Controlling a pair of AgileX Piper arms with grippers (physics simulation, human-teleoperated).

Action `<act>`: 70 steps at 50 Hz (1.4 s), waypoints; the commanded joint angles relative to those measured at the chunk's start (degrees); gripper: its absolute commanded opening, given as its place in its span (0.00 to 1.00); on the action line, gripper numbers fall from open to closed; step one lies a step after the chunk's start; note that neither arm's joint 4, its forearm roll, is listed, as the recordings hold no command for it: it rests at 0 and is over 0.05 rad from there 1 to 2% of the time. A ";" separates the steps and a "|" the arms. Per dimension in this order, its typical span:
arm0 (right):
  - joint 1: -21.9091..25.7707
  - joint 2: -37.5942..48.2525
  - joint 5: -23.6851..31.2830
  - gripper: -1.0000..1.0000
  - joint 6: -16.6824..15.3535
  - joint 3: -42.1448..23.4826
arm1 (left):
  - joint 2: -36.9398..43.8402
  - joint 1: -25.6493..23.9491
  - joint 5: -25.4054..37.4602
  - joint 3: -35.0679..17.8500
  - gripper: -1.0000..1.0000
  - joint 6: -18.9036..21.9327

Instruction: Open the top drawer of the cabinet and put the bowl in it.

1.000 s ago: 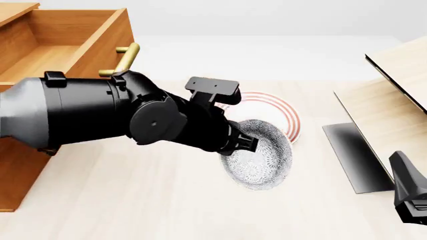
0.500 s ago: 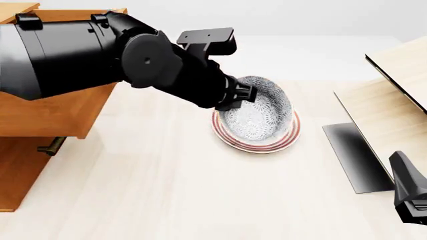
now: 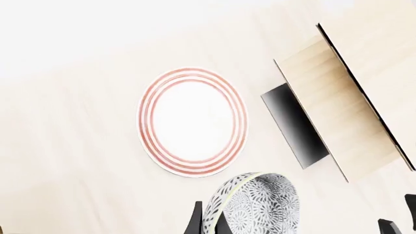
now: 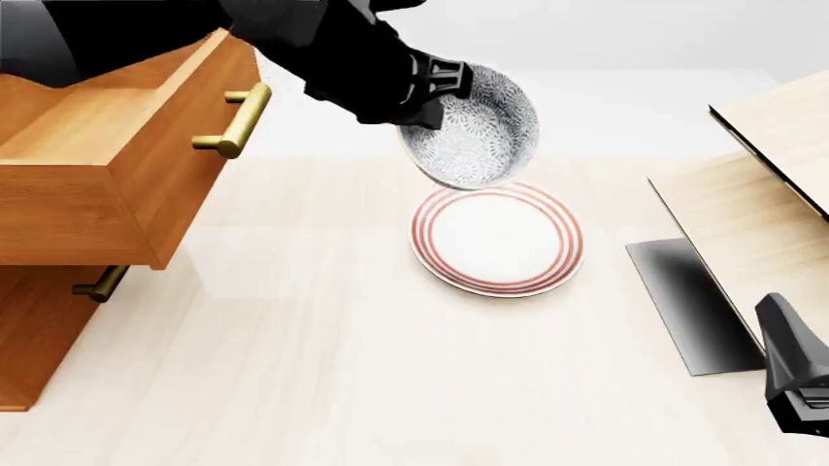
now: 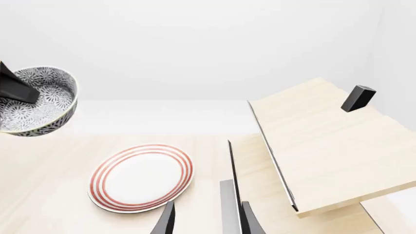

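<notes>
The top drawer (image 4: 91, 146) of the orange-brown cabinet (image 4: 39, 340) stands pulled out, its brass handle (image 4: 233, 121) facing right. My left gripper (image 4: 434, 92) is shut on the rim of the speckled grey-and-white bowl (image 4: 477, 126) and holds it tilted in the air, above the plate and to the right of the drawer. The left wrist view shows the fingers (image 3: 195, 225) on the bowl's rim (image 3: 260, 204). The bowl also shows in the right wrist view (image 5: 36, 100). My right gripper (image 5: 208, 222) is open and empty at the near right (image 4: 793, 374).
A white plate with red rings (image 4: 498, 240) lies on the table below the bowl. A pale wooden structure (image 4: 764, 194) with a dark panel (image 4: 686, 301) stands at the right. A lower drawer handle (image 4: 101, 283) shows under the open drawer.
My left arm has lifted the bowl from just over the plate up to the height of the open drawer. The right arm has not moved.
</notes>
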 commanded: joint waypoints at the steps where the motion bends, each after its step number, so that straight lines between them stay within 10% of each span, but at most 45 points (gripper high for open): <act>1: -0.05 0.03 -0.01 1.00 0.00 0.00 | 1.65 2.89 5.22 -8.54 0.00 0.89; 46: -0.04 0.06 -0.02 1.00 0.02 0.01 | 12.26 14.43 20.73 -37.22 0.00 -0.06; 70: -0.04 0.04 -0.02 1.00 0.02 0.00 | 6.04 22.36 17.98 -28.98 0.00 -1.18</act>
